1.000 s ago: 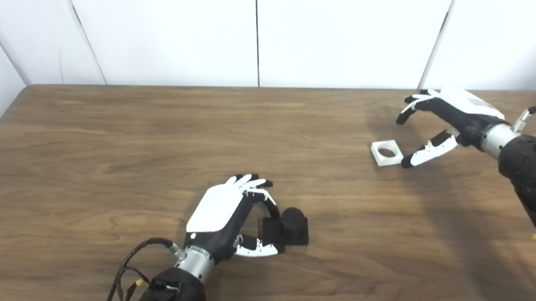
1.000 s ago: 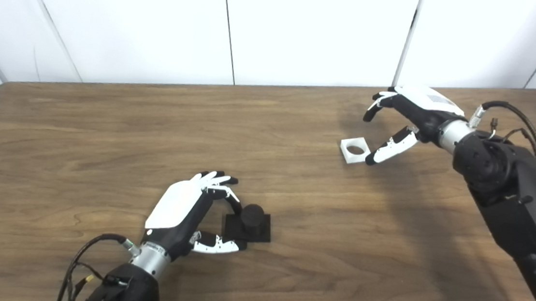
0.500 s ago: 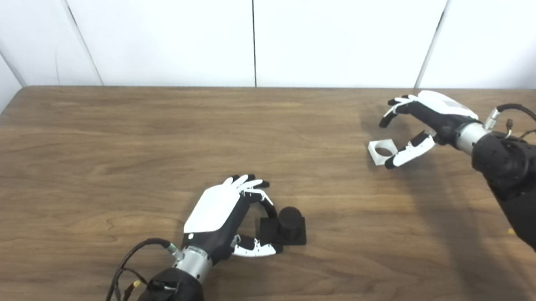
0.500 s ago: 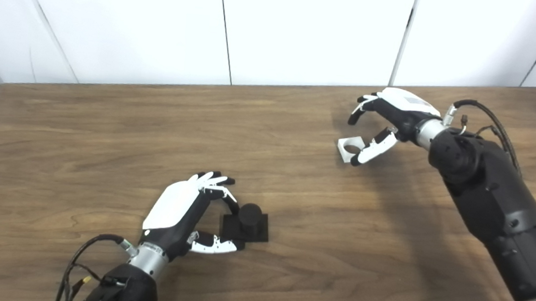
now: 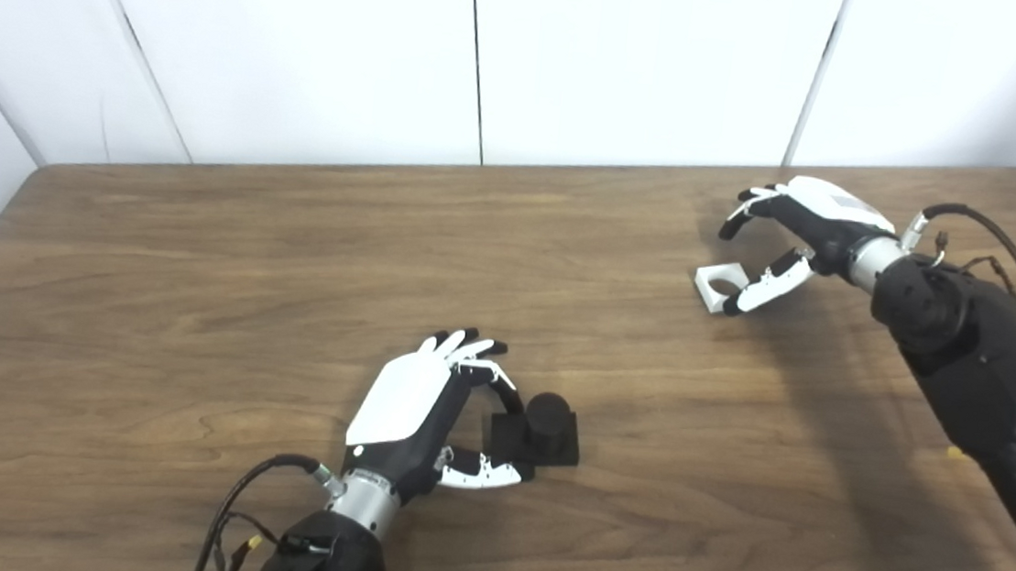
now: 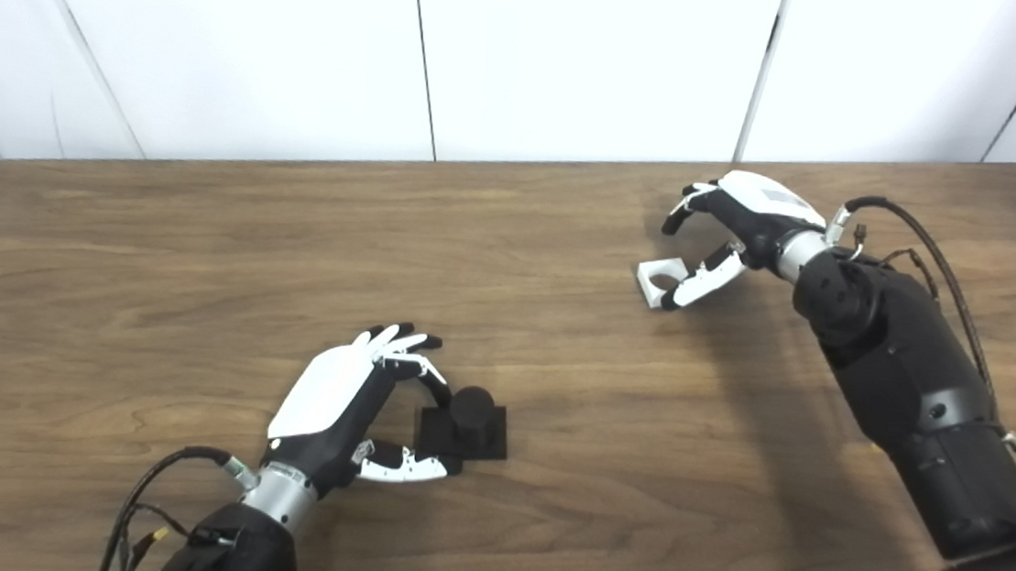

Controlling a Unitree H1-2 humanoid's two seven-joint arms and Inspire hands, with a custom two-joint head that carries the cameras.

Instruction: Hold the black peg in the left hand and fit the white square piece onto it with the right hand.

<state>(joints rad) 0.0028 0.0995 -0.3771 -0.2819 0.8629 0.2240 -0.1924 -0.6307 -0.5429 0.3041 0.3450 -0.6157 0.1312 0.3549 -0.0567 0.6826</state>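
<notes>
The white square piece (image 5: 718, 284), holed through its middle, lies at the spread right hand's (image 5: 798, 226) thumb tip; the left hand (image 5: 424, 407) cups the black peg (image 5: 542, 426), fingers apart.

On the desk (image 5: 196, 277) two things lie well apart. The peg (image 5: 546, 420) stands upright on its square base near the front edge, a little left of the middle. The left hand (image 5: 423, 411) sits just to its left, with the fingers (image 5: 499, 386) curving round the far side of the base and the thumb reaching along its near side. The square piece (image 5: 718, 284) lies flat toward the far right, nearer the back wall (image 5: 638, 58). The right hand (image 5: 798, 233) is just to its right, its thumb at the piece's near right corner and its fingers arched above and behind it
</notes>
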